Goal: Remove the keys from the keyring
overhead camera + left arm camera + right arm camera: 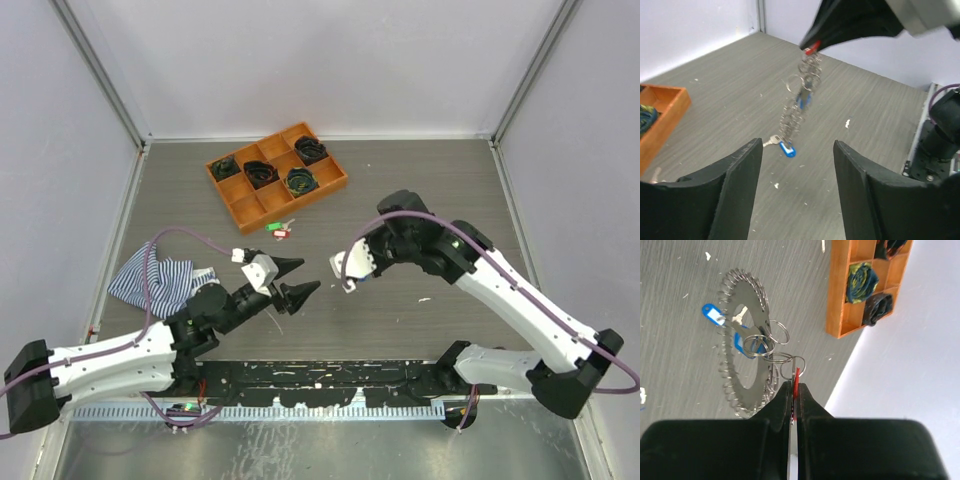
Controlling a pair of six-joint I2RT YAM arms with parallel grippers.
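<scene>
Dangling keyring [756,300] under right jaws clamped on a red tag [796,382], wrist views only; left jaws apart

Silver wire keyring [752,295]: fringed with bright, glossy metal loops. Small silver metal keys [740,319]: smooth, shiny blue plastic tags [712,315]; one thin red plastic tag [796,377]. Grey table top [420,190]: matt wood-grain finish, flecked with white. Orange compartment tray [262,207]: varnished wood. Blue-and-white striped cloth [160,280]: soft, creased fabric. Fingers [735,190] of the left gripper [798,145]: matt black, faintly grained.

Lab: framed white enclosure [320,60], tabletop [420,200]
</scene>
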